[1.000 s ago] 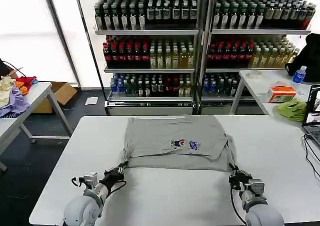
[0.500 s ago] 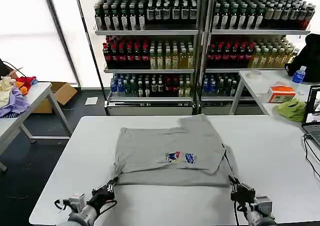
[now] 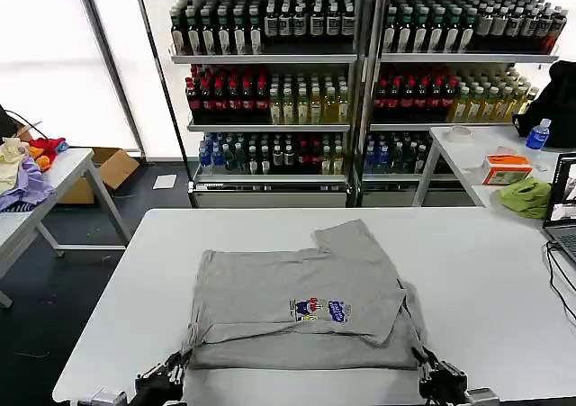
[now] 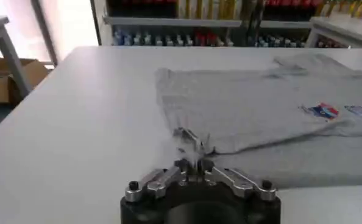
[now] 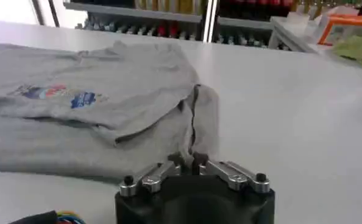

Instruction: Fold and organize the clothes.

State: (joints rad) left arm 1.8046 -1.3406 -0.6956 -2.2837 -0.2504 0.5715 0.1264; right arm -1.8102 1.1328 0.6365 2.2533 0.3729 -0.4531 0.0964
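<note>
T-shirt [image 3: 297, 298] light grey, small red-blue-multicolour chest print [image 3: 320, 310]; table [image 3: 486, 271] white.

A grey T-shirt [image 3: 301, 298] lies folded on the white table [image 3: 486, 271], print up. At its near corners, the left gripper [image 3: 171, 376] and right gripper [image 3: 432, 376] touch the hem at the table's front edge.

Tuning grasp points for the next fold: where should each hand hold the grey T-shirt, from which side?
Judging from its pose: the T-shirt lies flat, partly folded, its bottom edge towards the robot. Grip the two near corners, coming in low from the robot's side of the table. The left hand and right hand are each shut on one, pinching bunched fabric.
</note>
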